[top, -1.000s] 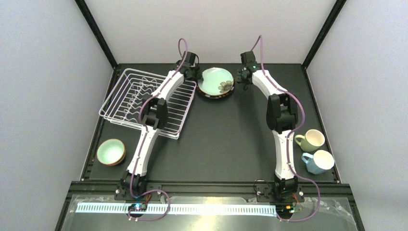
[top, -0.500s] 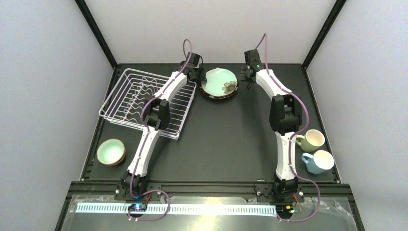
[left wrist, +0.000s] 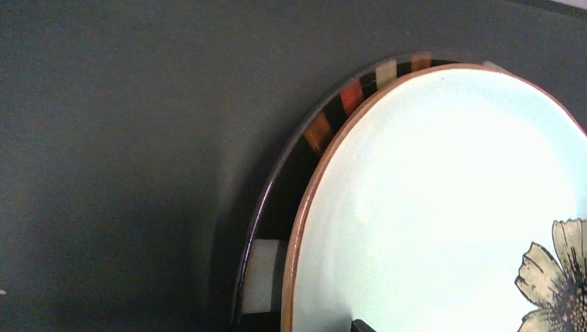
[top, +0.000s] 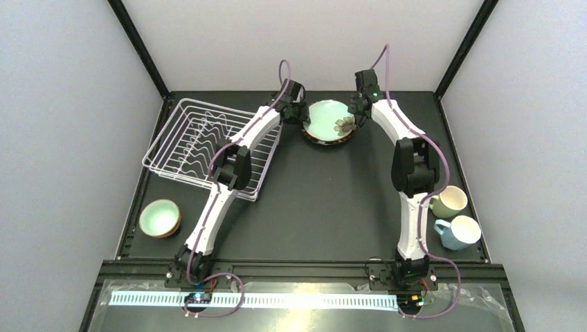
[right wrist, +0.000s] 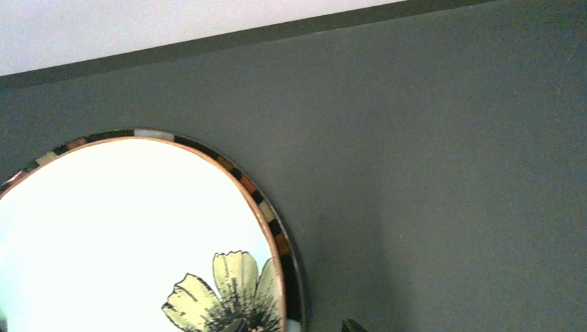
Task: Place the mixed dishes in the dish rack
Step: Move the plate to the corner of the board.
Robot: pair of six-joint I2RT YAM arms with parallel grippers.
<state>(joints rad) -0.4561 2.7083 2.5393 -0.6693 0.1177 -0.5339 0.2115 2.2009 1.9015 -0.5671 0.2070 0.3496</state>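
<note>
Both arms have swung to the right since a second ago, and the round mint-green ceramic plate with a painted flower, stacked on a dark plate with a banded rim point(top: 328, 122), has slid right with them along the far side of the black table point(top: 325, 200). The plate lies flat between the two sets of jaws. My left gripper point(top: 299, 113) is right at its left rim and my right gripper point(top: 357, 107) right at its right rim. From above I cannot tell whether either one touches it. Both sets of jaws stand wide and grip nothing.

The left wrist camera looks along the plate's left rim point(left wrist: 429, 207), and the right wrist camera shows its flowered right edge point(right wrist: 124, 235).

The rectangular white wire dish rack point(top: 161, 136) sits left of the left jaws, partly under that arm. A small mint-green bowl point(top: 160, 218) lies well behind the left jaws. The pale green mug point(top: 450, 201) and the light blue mug point(top: 462, 232) stand together well behind the right jaws.
</note>
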